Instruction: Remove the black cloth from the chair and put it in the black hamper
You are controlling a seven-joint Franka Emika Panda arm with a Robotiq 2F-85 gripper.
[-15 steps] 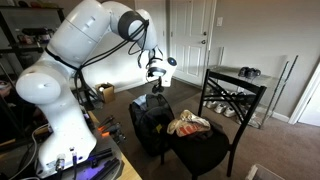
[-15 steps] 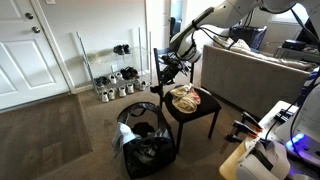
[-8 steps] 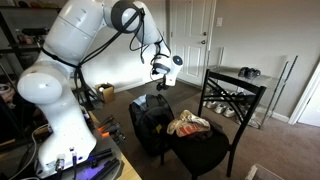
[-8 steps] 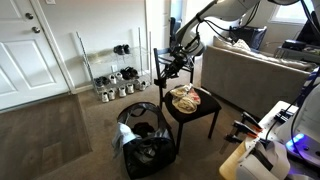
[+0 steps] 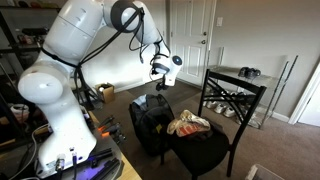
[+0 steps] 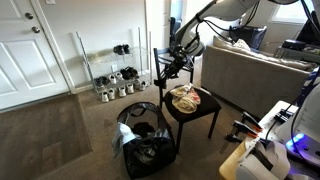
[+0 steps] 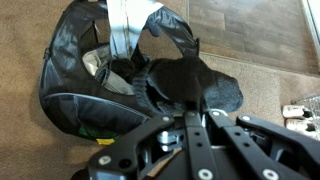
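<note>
The black cloth (image 7: 190,85) is held bunched in front of the rim of the black hamper (image 7: 60,80), at its 3 o'clock side in the wrist view. It hangs partly outward, and the drop is still to come. The gripper (image 5: 158,80) hangs above, jaws drawn together and, I judge, holding the cloth. At the hamper's 3 o'clock in an exterior view, the chair (image 5: 205,152) holds tan and orange-red clothes (image 5: 188,125).

This is a home. Beyond the gripper (image 6: 166,72) stands a grey sofa (image 6: 245,80). On its opposite side a shoe rack (image 6: 112,78) holds pairs of shoes by the wall, near a white panelled door (image 6: 20,50). Carpet (image 6: 60,140) covers the floor below.
</note>
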